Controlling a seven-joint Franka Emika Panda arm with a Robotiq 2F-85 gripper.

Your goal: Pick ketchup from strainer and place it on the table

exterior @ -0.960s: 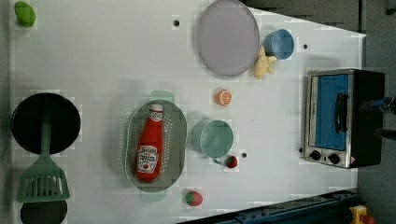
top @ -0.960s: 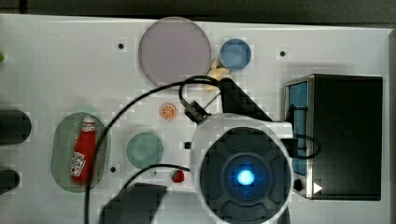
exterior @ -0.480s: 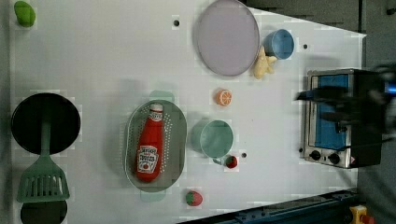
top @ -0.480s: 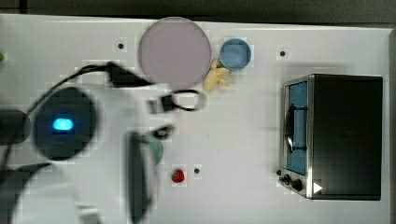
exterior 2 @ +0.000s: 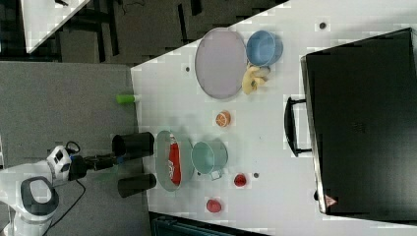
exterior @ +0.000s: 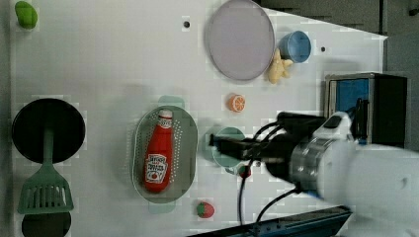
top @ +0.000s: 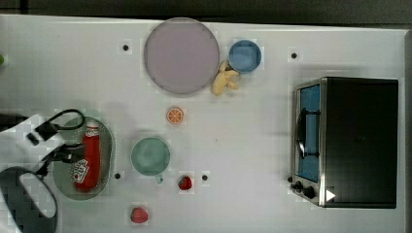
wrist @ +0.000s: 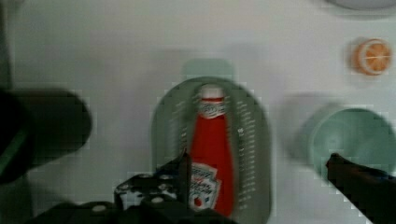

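In the top view's lower left the white arm reaches in, its gripper (top: 73, 153) above the strainer (top: 104, 167) with fingers spread wide apart and nothing between them. The ketchup (top: 89, 158) lies flat inside the strainer — cap toward the frame's top, label up. Just right of it on the table (top: 252, 136) stands a green cup (top: 150, 156), with an orange slice (top: 175, 115) above it and a strawberry (top: 184, 182) below — and at far right, a toaster oven (top: 347, 141).
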